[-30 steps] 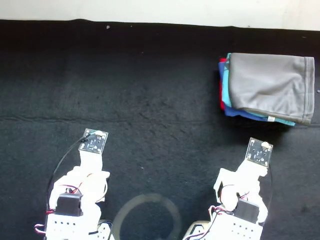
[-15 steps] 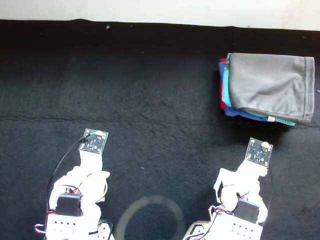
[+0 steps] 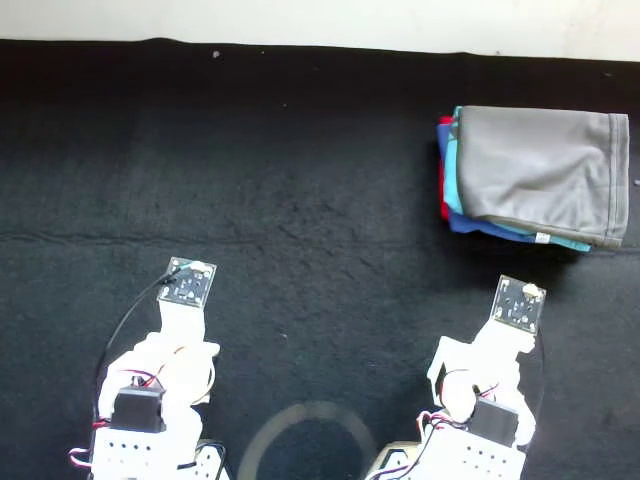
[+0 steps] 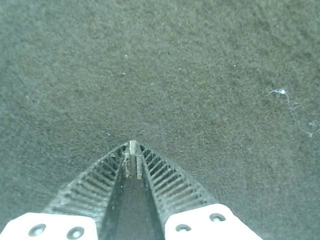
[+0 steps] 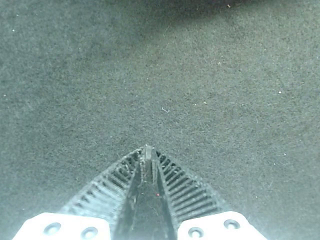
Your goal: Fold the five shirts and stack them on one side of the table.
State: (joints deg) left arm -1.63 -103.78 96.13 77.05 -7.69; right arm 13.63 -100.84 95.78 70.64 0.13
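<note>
Several folded shirts [image 3: 535, 175] are stacked at the right side of the table [image 3: 300, 200].
Soft, limp, light cloth is expected, best pinched at a folded edge; left gripper [image 4: 132, 148] and right gripper [image 5: 147, 151] are closed, empty.

High view: fixed overhead, far off, facing down on the black table [image 3: 300, 180]. Wrist views: close above that same surface, looking past the left gripper [image 4: 132, 152] and right gripper [image 5: 146, 155].

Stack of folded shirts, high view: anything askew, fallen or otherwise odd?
Nothing stands out. The grey folded shirt tops a tidy stack in a far corner of the black cloth-covered table; coloured shirt edges peek out slightly beneath it.
</note>
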